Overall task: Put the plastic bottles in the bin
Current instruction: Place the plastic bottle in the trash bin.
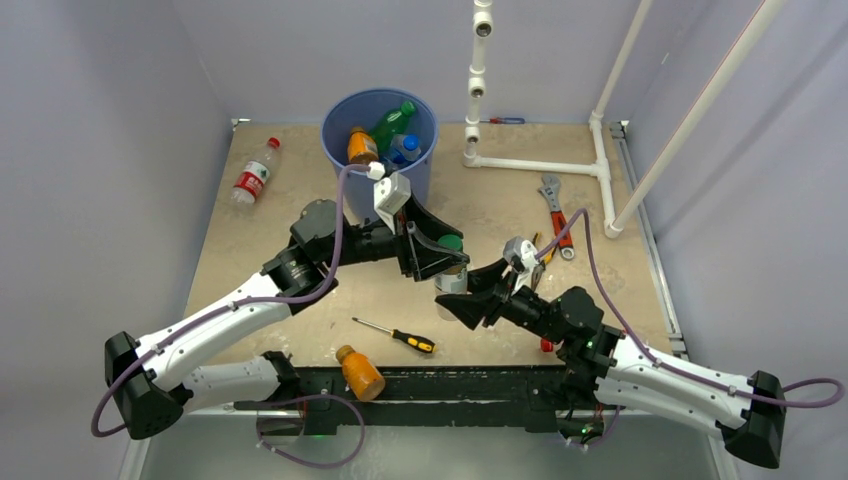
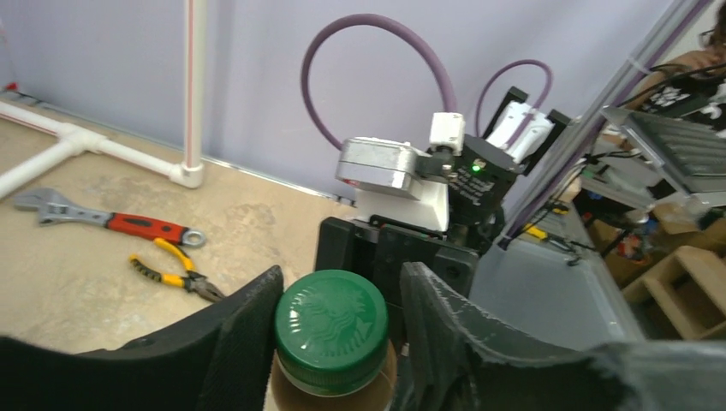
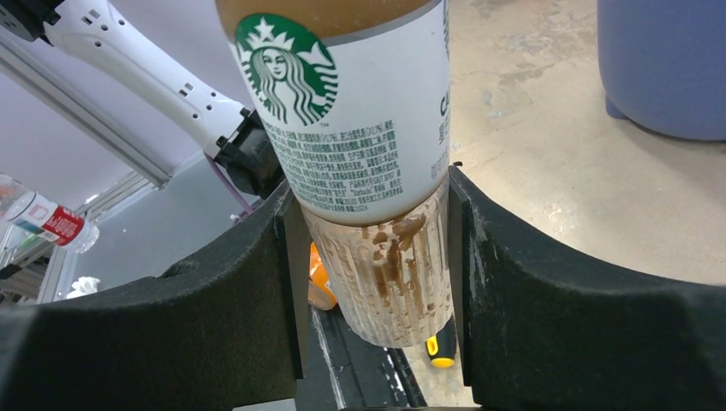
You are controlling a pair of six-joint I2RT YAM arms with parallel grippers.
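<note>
A brown coffee bottle (image 1: pixel 450 278) with a green cap and a white label hangs in the air at the table's middle. My right gripper (image 1: pixel 455 302) is shut on its ribbed base (image 3: pixel 385 274). My left gripper (image 1: pixel 447 255) stands open around the green cap (image 2: pixel 332 321); one finger touches the cap and a small gap shows at the other. The blue bin (image 1: pixel 340 150) at the back holds an orange bottle (image 1: pixel 361 146), a green bottle (image 1: pixel 395 118) and a blue-capped one (image 1: pixel 406 148). A red-labelled clear bottle (image 1: pixel 252 178) lies far left. An orange bottle (image 1: pixel 360 372) lies at the near edge.
A yellow-and-black screwdriver (image 1: pixel 395 335) lies below the held bottle. A red-handled wrench (image 1: pixel 553 205) and yellow pliers (image 2: pixel 175 272) lie to the right. A white pipe frame (image 1: pixel 540 165) stands at the back right. The bin's wall shows in the right wrist view (image 3: pixel 663 68).
</note>
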